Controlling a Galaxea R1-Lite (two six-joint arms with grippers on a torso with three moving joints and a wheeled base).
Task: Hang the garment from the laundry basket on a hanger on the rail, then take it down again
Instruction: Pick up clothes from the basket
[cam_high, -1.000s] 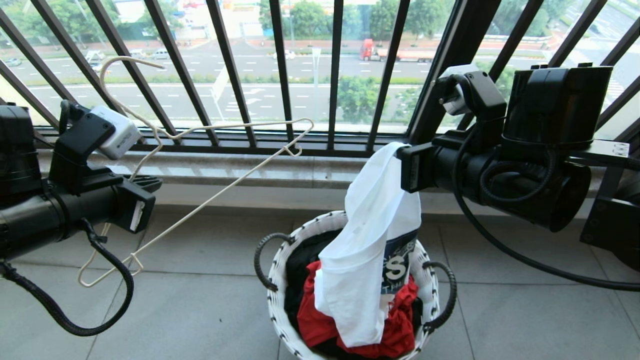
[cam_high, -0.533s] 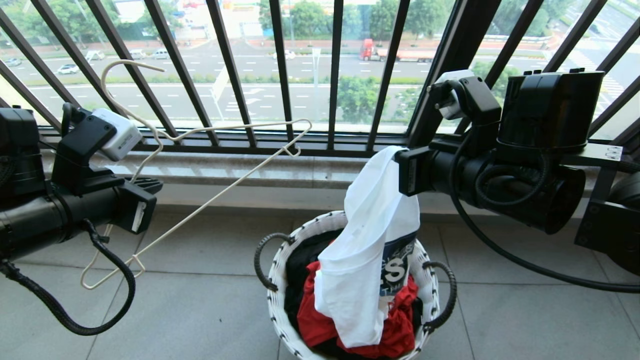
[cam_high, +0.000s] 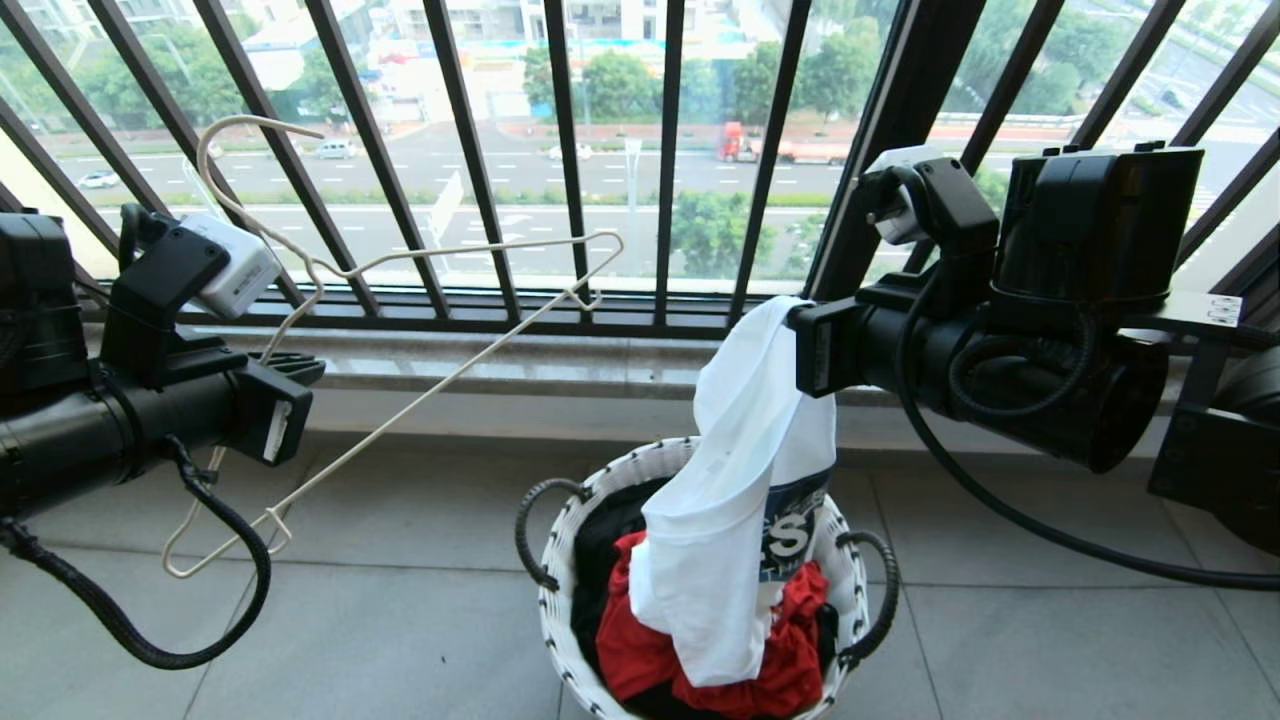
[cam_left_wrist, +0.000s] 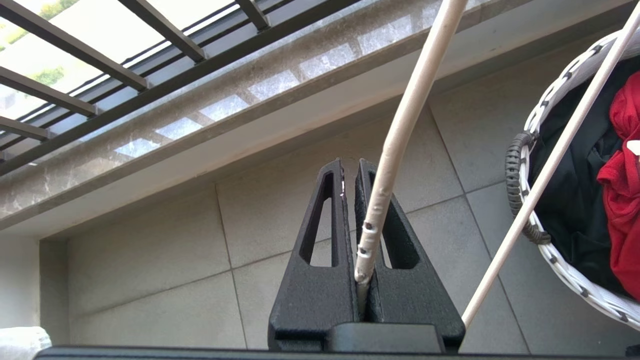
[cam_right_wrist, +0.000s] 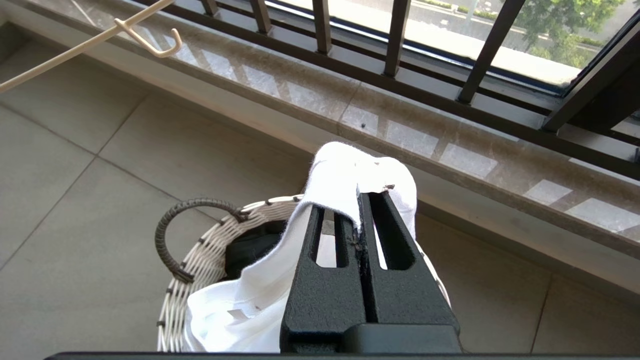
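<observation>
The garment (cam_high: 740, 480), a white T-shirt with a dark blue print, hangs bunched from my right gripper (cam_right_wrist: 360, 200), which is shut on its upper fold (cam_right_wrist: 345, 170). Its lower end still lies inside the laundry basket (cam_high: 600, 480), a white woven one with black loop handles (cam_right_wrist: 210, 250). To the left, my left gripper (cam_high: 295, 370) is shut on the cream wire hanger (cam_high: 440, 385), held tilted with its hook up against the window bars. The wire (cam_left_wrist: 400, 130) runs between the closed fingers (cam_left_wrist: 325, 260). The rail is out of view.
A red cloth (cam_high: 640, 650) and a black shirt (cam_high: 600, 540) fill the basket under the T-shirt. Black window guard bars (cam_high: 570, 150) and a stone sill (cam_high: 520, 365) stand just behind it. Grey floor tiles (cam_high: 380, 640) spread between the hanger and the basket.
The whole head view has shifted: the window and basket sit lower in the picture. The garment's lower end is still inside the basket. Both grips are unchanged.
</observation>
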